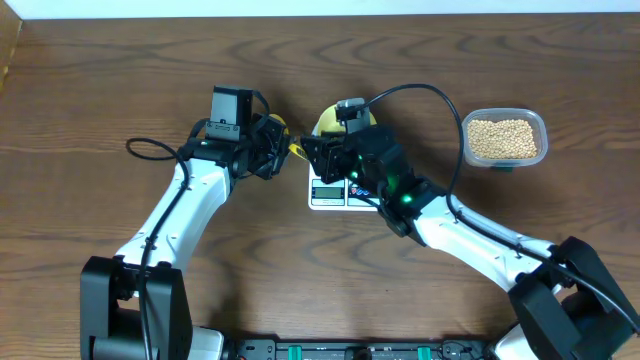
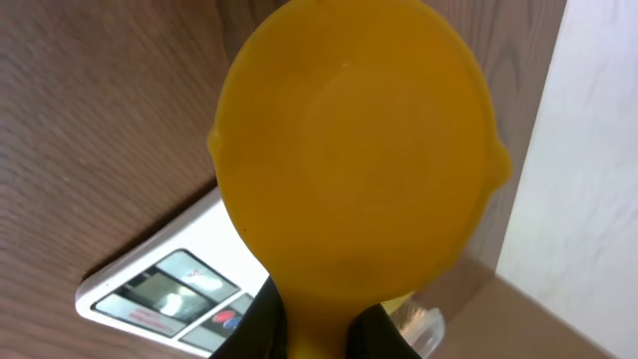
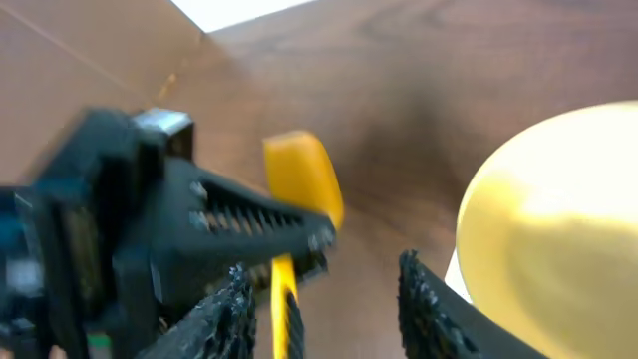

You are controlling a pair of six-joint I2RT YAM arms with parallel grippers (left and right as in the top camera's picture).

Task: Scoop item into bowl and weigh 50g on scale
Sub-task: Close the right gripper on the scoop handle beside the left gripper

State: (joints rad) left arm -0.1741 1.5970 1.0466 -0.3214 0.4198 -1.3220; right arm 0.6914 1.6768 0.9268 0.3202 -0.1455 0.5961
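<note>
Dark wooden table (image 1: 90, 90) — scoop gripped beside the scale.
The beans (image 1: 503, 138) are seen in a clear tub (image 1: 546, 140) at the overhead frame's upper right, well apart from the pale bowl (image 1: 326, 120), which is set at the upper end of the white scale (image 1: 330, 195) mid-frame. The yellow scoop (image 2: 354, 150) is pinched at its handle by the left gripper (image 2: 319, 329); the right gripper (image 3: 324, 279) is held just beside the bowl, fingers spread.

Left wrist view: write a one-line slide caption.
Jaws of the left gripper clamp the yellow scoop by its handle, white scale nearby.
</note>
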